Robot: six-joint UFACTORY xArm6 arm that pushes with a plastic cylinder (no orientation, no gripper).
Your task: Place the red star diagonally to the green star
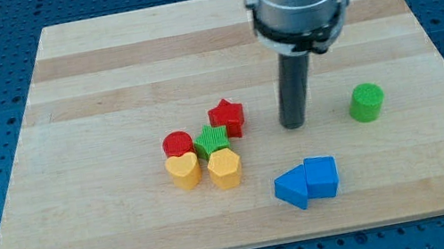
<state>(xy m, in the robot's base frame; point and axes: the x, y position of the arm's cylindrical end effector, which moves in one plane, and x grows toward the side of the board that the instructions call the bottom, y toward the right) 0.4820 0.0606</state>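
Note:
The red star [227,116] lies near the board's middle. The green star [211,140] sits just below and left of it, touching it at a corner. My tip [295,123] rests on the board to the right of the red star, a clear gap away from it, and touches no block. The rod rises straight up from there to the arm's grey body at the view's top.
A red round block [177,144] sits left of the green star. A yellow heart [182,169] and a yellow hexagon [224,168] lie below. Two blue blocks [307,182] lie lower right. A green cylinder [367,102] stands at the right. The wooden board [89,83] has blue table around it.

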